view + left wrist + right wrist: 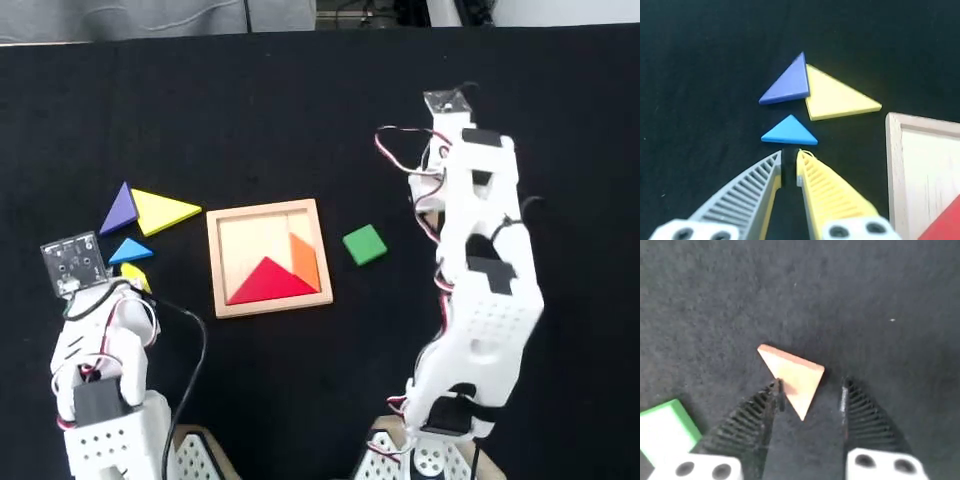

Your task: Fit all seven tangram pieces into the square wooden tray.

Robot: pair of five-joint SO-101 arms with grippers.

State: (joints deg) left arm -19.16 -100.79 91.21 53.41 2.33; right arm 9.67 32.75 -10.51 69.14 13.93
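The square wooden tray [222, 262] holds a red triangle [265, 282] and an orange piece [304, 258]. A green square [365, 245] lies just right of it. Left of the tray lie an indigo triangle [787, 85], a large yellow triangle [837, 97] touching it, and a small blue triangle [790, 133]. My left gripper [790, 159] is shut and empty, its tips just short of the blue triangle. My right gripper [810, 390] is open over a pale orange triangle [792, 375]; one finger [774, 392] touches its edge, the other stands clear.
The tray's corner [895, 165] and the red triangle [945, 225] lie beside the left gripper. The green square [665, 430] sits close to the right gripper. The right arm [480, 260] stretches over the black cloth right of the tray.
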